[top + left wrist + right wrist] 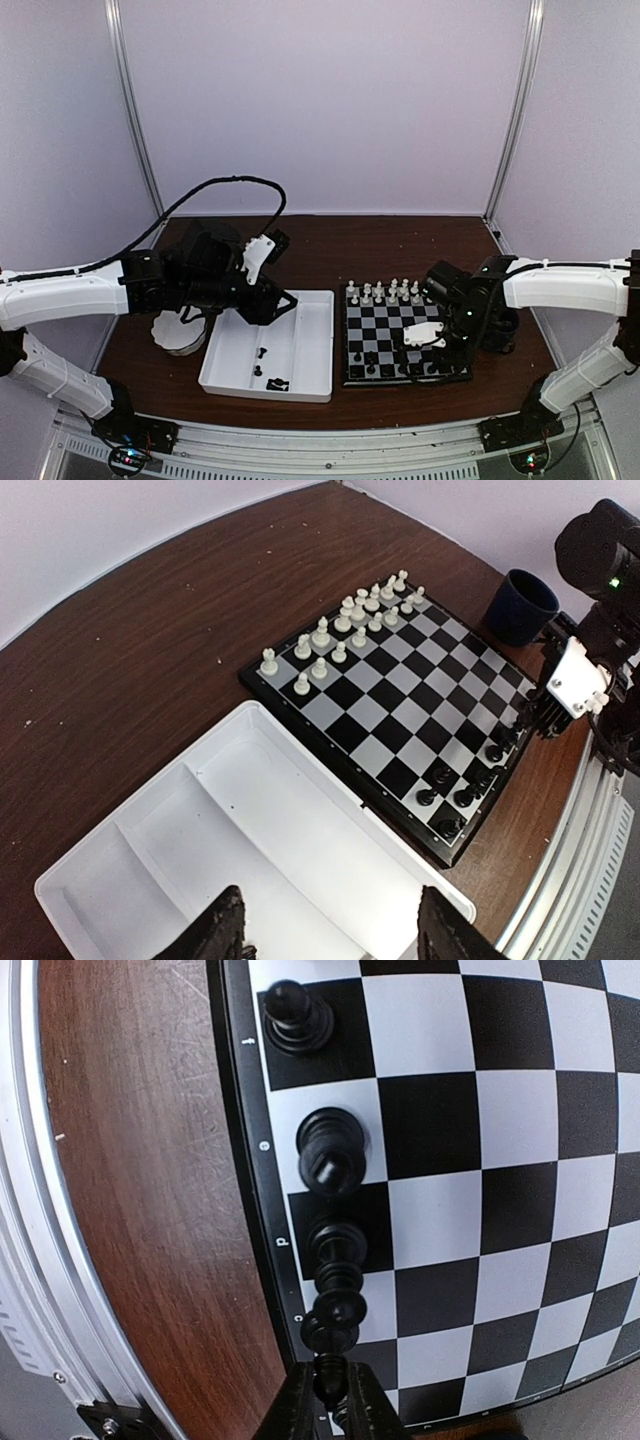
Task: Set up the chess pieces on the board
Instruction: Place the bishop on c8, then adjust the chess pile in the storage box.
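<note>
The board [404, 328] lies right of centre and also shows in the left wrist view [400, 705]. White chessmen [385, 292] stand along its far rows. Black chessmen [398, 368] stand along its near rows. My right gripper [330, 1400] is shut on a black chessman [329, 1372] low over the board's near edge row, beside other black chessmen [331, 1152]. It also shows in the top view [432, 346]. My left gripper [335, 940] is open and empty above the white divided tray [300, 820]. A few loose black chessmen [262, 353] lie in the tray.
A white scalloped bowl [178, 336] stands left of the tray [310, 345]. A dark blue cup [520, 604] stands right of the board, beside my right arm. The metal rail [40, 1290] runs along the table's near edge.
</note>
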Available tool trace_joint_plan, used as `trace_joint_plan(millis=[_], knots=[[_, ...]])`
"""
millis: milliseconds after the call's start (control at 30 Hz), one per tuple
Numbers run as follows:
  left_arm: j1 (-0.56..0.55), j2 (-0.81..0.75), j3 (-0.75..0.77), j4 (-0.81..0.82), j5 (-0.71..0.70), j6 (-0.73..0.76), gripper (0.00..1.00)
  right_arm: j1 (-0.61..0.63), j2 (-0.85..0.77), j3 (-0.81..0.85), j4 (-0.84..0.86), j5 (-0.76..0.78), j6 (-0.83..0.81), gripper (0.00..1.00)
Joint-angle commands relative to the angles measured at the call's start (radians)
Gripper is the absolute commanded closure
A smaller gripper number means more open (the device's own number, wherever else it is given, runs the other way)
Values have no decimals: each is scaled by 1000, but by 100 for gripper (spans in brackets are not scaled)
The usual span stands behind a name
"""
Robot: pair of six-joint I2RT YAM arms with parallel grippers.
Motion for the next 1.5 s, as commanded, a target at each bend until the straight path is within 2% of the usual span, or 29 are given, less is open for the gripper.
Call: trace_joint_plan(millis=[0, 767, 867, 967, 1100, 1300, 1467], knots=[[5, 3, 23, -2, -9, -10, 41, 5, 15, -9, 23, 12, 0, 86], [6, -6, -4, 13, -8, -25, 41, 6, 27, -9, 34, 38, 9, 87], [6, -6, -5, 11, -8, -25, 41, 6, 22, -7, 27, 27, 10, 85], [6, -7, -3, 1, -12, -25, 41, 6, -3, 6, 10, 14, 14, 78], [5, 17, 33, -105, -53, -44, 41, 2, -89, 61, -55, -4, 13, 67], [5, 139, 171, -432, -108, -179, 49, -57, -219, 119, -72, -40, 38, 63], [6, 213, 176, -461, -15, -250, 58, -134, -280, 45, 26, -59, 77, 63]])
